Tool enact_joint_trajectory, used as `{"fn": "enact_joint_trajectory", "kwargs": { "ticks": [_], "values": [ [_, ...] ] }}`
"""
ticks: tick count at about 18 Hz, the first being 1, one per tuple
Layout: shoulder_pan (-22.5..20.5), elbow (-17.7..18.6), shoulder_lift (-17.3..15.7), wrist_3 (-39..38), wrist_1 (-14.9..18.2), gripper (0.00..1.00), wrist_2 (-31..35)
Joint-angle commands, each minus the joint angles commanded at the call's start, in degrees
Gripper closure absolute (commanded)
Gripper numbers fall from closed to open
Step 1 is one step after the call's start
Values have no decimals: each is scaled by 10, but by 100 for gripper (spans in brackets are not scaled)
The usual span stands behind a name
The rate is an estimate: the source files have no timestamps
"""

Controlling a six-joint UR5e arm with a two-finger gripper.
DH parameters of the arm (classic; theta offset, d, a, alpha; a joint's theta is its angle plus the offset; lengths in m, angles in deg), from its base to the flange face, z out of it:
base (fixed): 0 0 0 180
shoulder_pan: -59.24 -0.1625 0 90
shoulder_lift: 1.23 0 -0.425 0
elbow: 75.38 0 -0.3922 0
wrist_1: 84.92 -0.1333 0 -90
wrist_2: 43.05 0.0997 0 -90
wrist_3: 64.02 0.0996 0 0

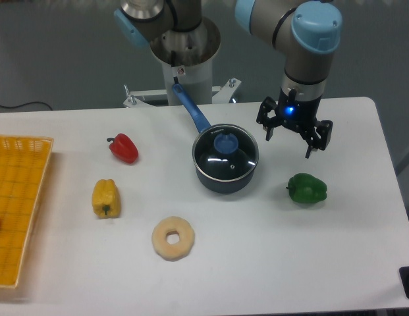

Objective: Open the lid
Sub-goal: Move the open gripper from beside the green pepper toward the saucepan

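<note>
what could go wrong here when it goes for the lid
The gripper hangs open, right of the saucepan, not over the lid; it must shift left first. The blue knob is small, so an off-centre close might slip. The green pepper lies close below the gripper.

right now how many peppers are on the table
3. The red pepper lies left of the saucepan, the yellow pepper sits below it near the yellow basket, and the green pepper lies below the claw. None seems hidden.

Lid (226,155) on saucepan (224,178), end effector (290,143) beside
</note>
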Motion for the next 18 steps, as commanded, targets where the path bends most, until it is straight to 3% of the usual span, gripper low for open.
{"fn": "enact_joint_trajectory", "kwargs": {
  "ticks": [7, 10, 15, 18],
  "values": [
    [11, 1, 1, 0, 0, 0, 9],
    [13, 27, -3, -5, -3, 0, 9],
    [16, 36, 0, -6, -7, 0, 8],
    [17, 50, -1, -9, -34, 0, 9]
  ]
}}
